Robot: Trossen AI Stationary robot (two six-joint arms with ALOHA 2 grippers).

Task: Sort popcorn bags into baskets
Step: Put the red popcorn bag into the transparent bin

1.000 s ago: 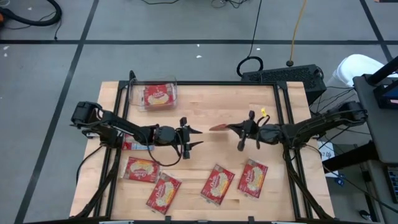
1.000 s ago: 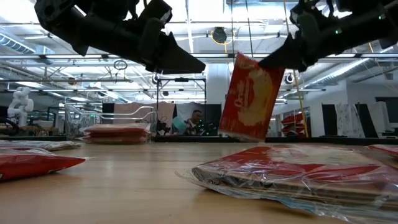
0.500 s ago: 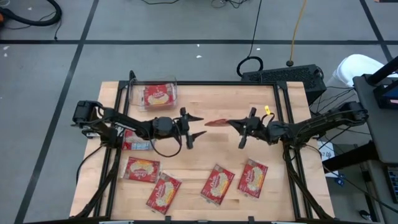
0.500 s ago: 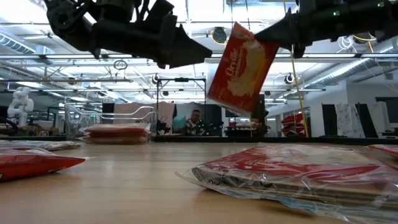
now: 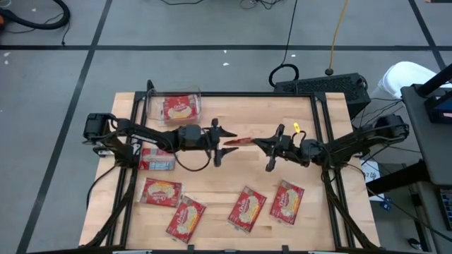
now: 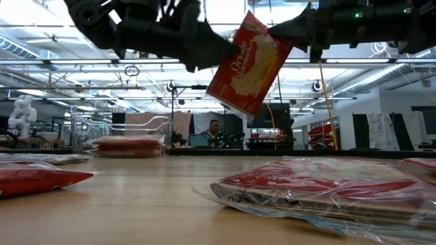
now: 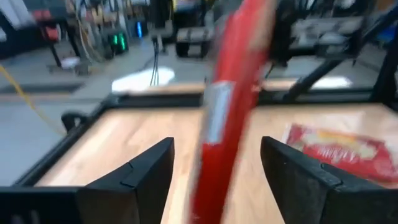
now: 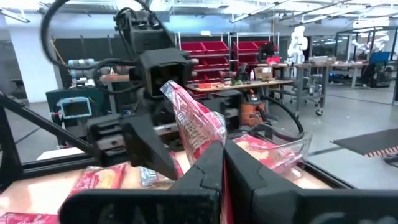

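Popcorn bag (image 5: 238, 140) hangs mid-air over table centre, pinched at one edge by my right gripper (image 5: 260, 143), fingers pressed together on it. My left gripper (image 5: 221, 139) sits at the bag's other end, fingers spread, one on each side of the packet, w/ no firm contact visible yet: a handover, as I judge it.

Near to far. Nearest the table's front edge: four loose packets, e.g. one (image 5: 185, 216) at front left, another (image 5: 285, 201) at front right. Mid-table: both grippers and the held bag. Just left of them, another packet (image 5: 158, 159) half under my left arm. Far left corner: clear basket (image 5: 195, 97) w/ one packet (image 5: 178, 108) already inside.

Risks (judgement): if right lets go before left closes, bag drops back to the table. Bag hangs tilted and edge-on, so left fingers may close on the flimsy edge only and it could slip in transit.

View differences. Left wrist view: bag (image 7: 227, 106) stands edge-on between my spread fingers (image 7: 146, 177), clear gaps both sides; high view can't show that. Low view: bag (image 6: 249, 62) is well above the wood (image 6: 136, 197), tilted, printed face out. Right wrist view: basket (image 8: 292, 146) beyond the bag, left arm facing.
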